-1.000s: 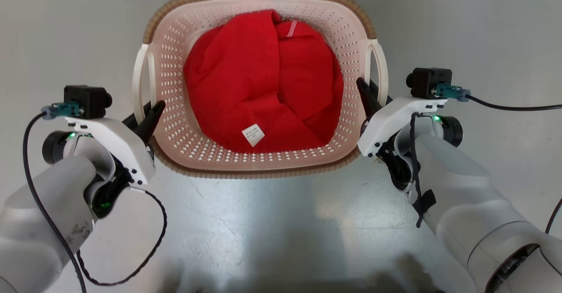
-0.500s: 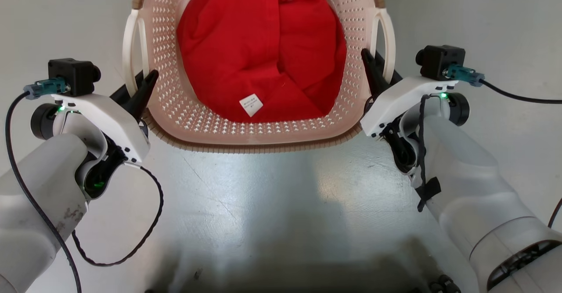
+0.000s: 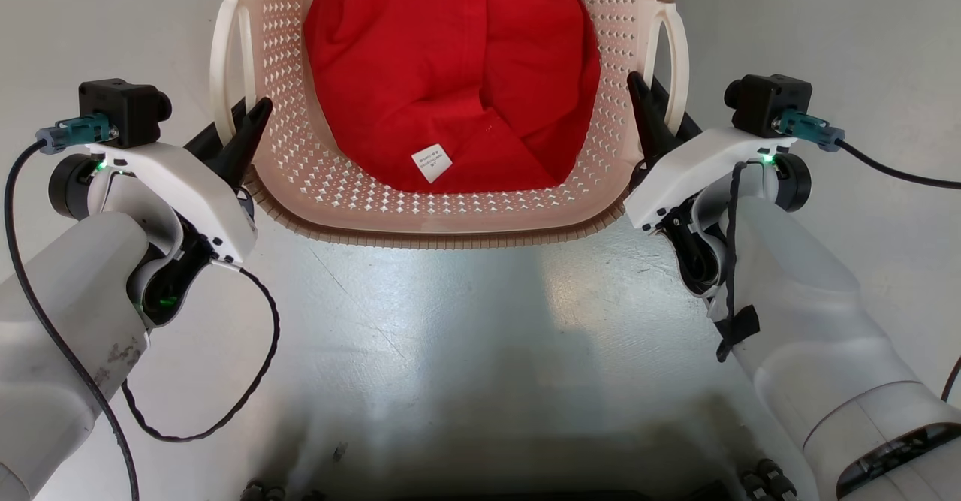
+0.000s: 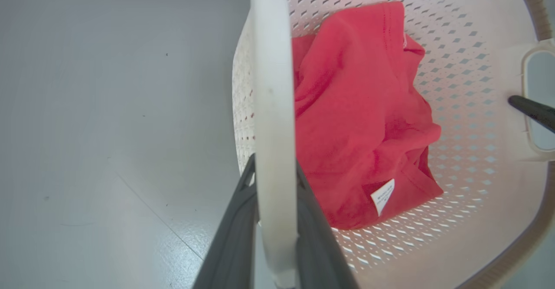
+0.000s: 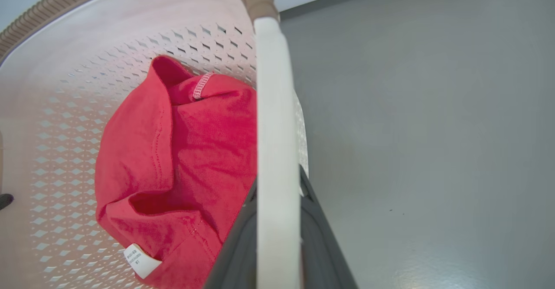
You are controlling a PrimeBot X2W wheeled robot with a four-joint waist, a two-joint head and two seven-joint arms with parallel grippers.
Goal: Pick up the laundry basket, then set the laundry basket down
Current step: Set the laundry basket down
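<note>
**Operator:** Where is the load, and what lies under it?

**Technician:** Bare grey floor [image 3: 450, 351] runs under the whole scene. The basket [image 3: 315, 163] is at 12 o'clock from the robot, between the two arms. I judge it raised. Its underside is hidden, so floor contact cannot be confirmed.

**Operator:** Contents?

**Technician:** One red garment [image 3: 450, 73], bunched in the centre and below the rim. The weight looks central, so expect little side pull.

**Operator:** Grip status?

**Technician:** The left handle [image 3: 225, 65] is at 9 o'clock on the basket and the right handle [image 3: 672, 58] at 3 o'clock. The left tool [image 3: 248, 110] pinches the left handle, one finger on each side of the bar. The right tool [image 3: 647, 88] pinches the right handle the same way. Both grips sit toward the 6 o'clock end of their handles, so the 12 o'clock side may sag.

**Operator:** Procedure for this step?

**Technician:**
1. Move both arms together, at equal height and equal rate.
2. Hold the spacing between the tools constant, because pulling apart or pushing inward would bend the thin handles.
3. Hold the rim level and correct any dip at 12 o'clock.
4. Lower straight down until the base rests flat, and only then spread the tools.

**Operator:** Any check mark?

**Technician:** Watch the white label [image 3: 432, 163] at 6 o'clock on the garment. If it slides, the basket is tipping.
</note>
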